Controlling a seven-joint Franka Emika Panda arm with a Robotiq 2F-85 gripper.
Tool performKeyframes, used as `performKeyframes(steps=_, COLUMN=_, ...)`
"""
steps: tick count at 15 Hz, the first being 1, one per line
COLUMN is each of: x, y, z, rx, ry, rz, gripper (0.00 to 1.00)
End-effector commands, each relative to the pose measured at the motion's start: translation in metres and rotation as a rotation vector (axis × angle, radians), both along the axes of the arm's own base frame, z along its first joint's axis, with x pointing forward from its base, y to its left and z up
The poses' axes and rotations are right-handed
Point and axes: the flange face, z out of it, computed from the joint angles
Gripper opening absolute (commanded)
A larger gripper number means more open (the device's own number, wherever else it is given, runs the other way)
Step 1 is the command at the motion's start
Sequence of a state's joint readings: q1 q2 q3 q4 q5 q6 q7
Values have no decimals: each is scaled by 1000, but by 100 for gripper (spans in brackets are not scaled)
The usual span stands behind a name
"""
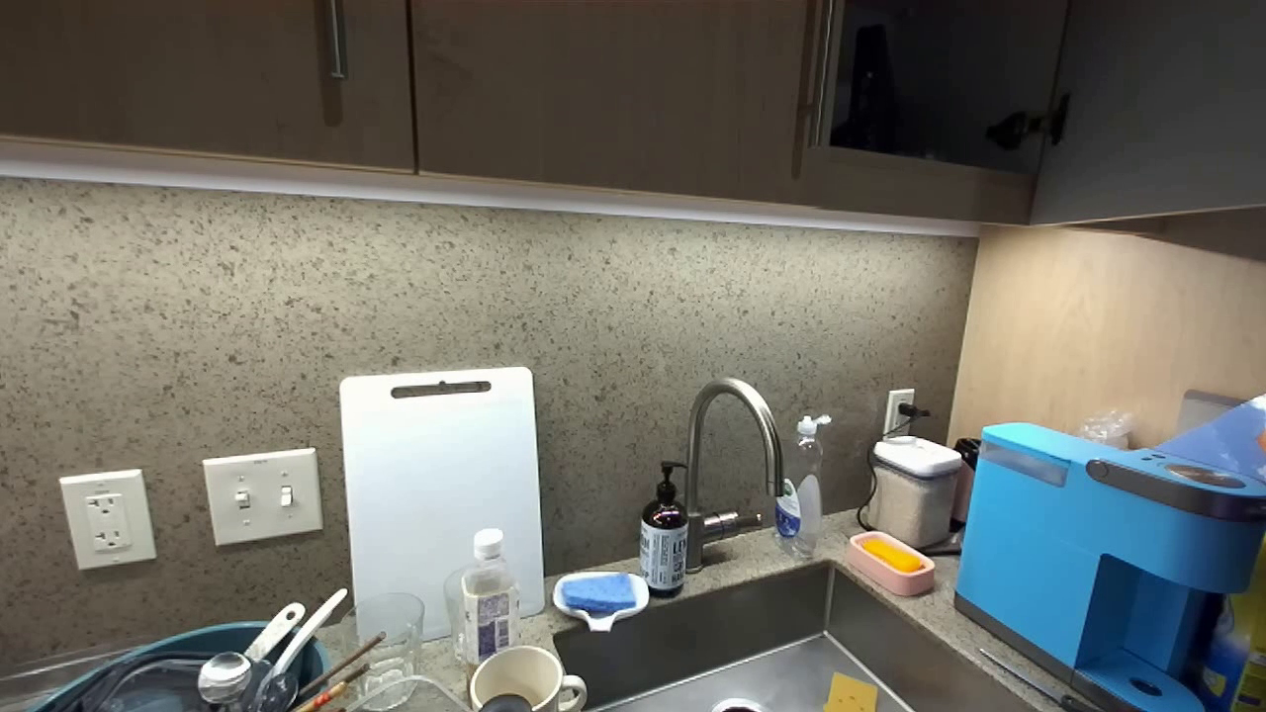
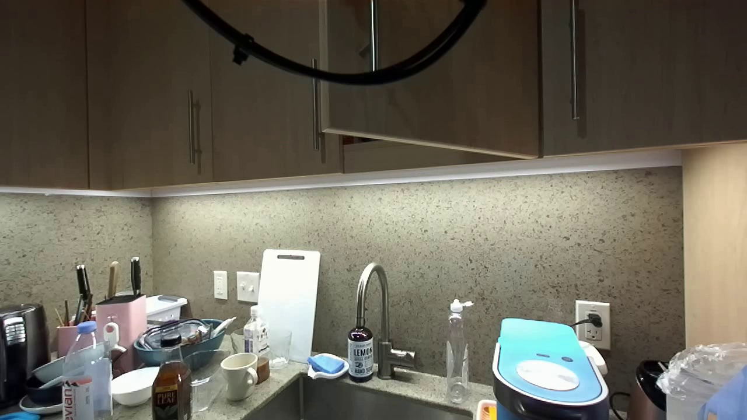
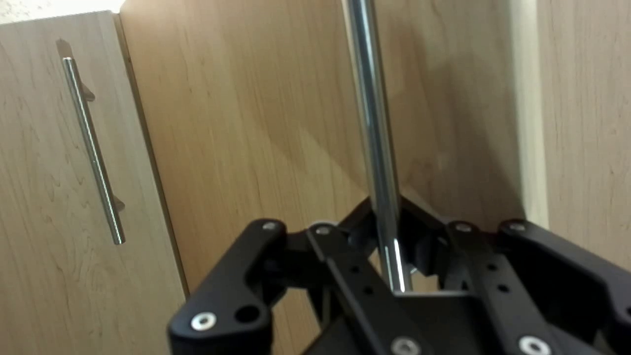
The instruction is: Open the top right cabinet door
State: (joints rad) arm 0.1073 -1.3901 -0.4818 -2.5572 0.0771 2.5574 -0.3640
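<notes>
The top right cabinet door stands partly open in both exterior views (image 1: 1157,109) (image 2: 455,111). In an exterior view its inner face and a dark metal hinge (image 1: 1029,127) show beside the dark cabinet interior. Its vertical metal bar handle (image 2: 373,35) is near its free edge. In the wrist view the door (image 3: 222,123) fills the middle, and the handle (image 3: 372,108) runs down between my gripper's fingers. My gripper (image 3: 387,212) is closed around the handle; its fingertips are partly hidden behind the bar. The gripper is not clearly seen in the exterior views.
A matching closed door with its own bar handle (image 3: 93,148) is beside the held door. A black cable (image 2: 373,77) hangs in front of the doors. Below are the sink (image 1: 692,682), faucet (image 2: 382,291), soap bottle (image 2: 360,353) and blue coffee machine (image 1: 1029,524).
</notes>
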Motion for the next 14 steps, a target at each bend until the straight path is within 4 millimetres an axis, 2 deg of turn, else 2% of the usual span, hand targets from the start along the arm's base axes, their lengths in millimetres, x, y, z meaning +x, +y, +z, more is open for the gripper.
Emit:
performKeyframes(steps=1, x=0, y=0, z=0, rx=0, ry=1, rz=0, gripper=8)
performKeyframes(steps=6, x=0, y=0, z=0, rx=0, ry=0, rz=0, gripper=8)
performKeyframes(steps=7, x=-1, y=0, z=0, rx=-3, ry=-7, rz=10, gripper=33)
performKeyframes(steps=9, x=0, y=1, z=0, rx=-14, ry=-16, rz=22, gripper=40)
performKeyframes(steps=14, x=0, y=-3, z=-1, rx=-5, ry=-19, rz=6, gripper=72)
